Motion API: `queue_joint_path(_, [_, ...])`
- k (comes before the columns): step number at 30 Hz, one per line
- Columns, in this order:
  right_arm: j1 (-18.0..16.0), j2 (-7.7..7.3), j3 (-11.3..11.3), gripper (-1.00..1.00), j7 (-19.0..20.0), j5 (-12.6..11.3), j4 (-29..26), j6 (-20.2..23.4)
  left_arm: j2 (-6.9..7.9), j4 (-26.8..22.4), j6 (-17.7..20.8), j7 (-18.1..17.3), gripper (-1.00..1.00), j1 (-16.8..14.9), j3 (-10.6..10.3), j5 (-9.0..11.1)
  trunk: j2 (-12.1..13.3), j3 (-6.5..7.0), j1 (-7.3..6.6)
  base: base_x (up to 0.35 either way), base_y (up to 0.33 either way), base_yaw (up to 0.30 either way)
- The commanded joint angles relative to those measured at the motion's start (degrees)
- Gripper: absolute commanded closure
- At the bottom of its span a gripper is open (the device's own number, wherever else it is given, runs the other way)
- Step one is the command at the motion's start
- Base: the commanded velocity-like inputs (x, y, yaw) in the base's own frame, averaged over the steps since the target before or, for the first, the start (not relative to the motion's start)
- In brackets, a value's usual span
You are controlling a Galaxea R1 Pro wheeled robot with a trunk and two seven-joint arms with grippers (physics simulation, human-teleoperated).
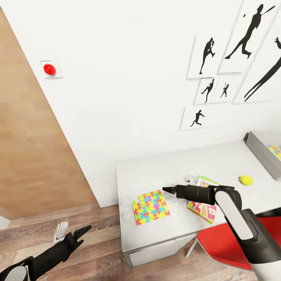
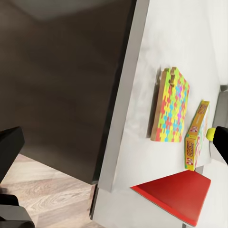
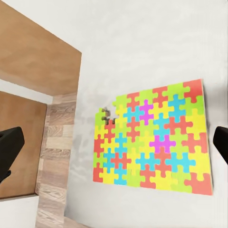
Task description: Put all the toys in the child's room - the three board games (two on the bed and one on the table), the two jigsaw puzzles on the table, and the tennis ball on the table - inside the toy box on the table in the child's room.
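The right gripper [image 1: 168, 189] hovers over the light-grey table [image 1: 156, 168], its two black fingers spread apart and holding nothing. In the right wrist view the jigsaw puzzle [image 3: 154, 137] lies flat directly beneath the open jaws, framed between the two fingertips and not touched by either. The step in hand looks like reaching for this puzzle so it can go into the toy box [image 1: 265, 150], which sits well beyond the gripper's wrist end, at the far side of the table.

The puzzle is a thin, nearly square slab of yellow, pink, blue, green and orange pieces with no marked long axis. Seen from the head, it sits skewed to the table edge, one corner toward the gripper tip. One corner piece appears missing.

Just behind the fingers, under the right forearm, lies the SKIP-BO board game [image 1: 203, 208], and farther back the tennis ball [image 1: 246, 180].

Next, the gripper probably needs to drop and catch an edge, since a slab lying flat offers little to pinch.

The left gripper [image 1: 80, 233] hangs low over the wood floor, away from the table, its fingers parted and empty.
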Motion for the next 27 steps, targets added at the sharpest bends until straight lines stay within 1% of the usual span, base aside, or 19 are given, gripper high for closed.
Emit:
queue_joint_path(1, [-0.07,-0.02,0.12,-1.00,-0.43,0.26,0.37,0.16,0.00,-0.01,0.27,-0.15,-1.00,-0.01,0.10,-0.05,-0.10,-0.09,0.03,0.000,0.000,0.000])
queue_joint_path(5, [-0.26,0.05,0.43,-1.00,-2.10,0.27,2.11,0.16,0.00,0.13,0.27,-0.11,-1.00,-0.01,0.19,-0.04,-0.10,-0.09,0.03,0.000,0.000,0.000])
queue_joint_path(9, [-0.51,0.16,0.55,-1.00,-2.76,0.27,3.55,0.16,0.00,0.27,0.27,-0.09,-1.00,-0.01,0.24,-0.03,-0.10,-0.09,0.03,0.000,0.000,0.000])
queue_joint_path(12, [-1.09,0.56,0.66,-1.00,-3.33,0.27,5.40,0.16,0.00,0.51,0.27,-0.08,-1.00,-0.01,0.29,-0.03,-0.10,-0.09,0.03,0.000,0.000,0.000])
queue_joint_path(27, [-1.77,1.04,0.85,-1.00,-3.77,0.21,7.28,0.16,-0.06,1.12,0.22,-0.06,-1.00,-0.01,0.33,-0.01,-0.10,-0.09,0.03,0.000,0.000,0.000])
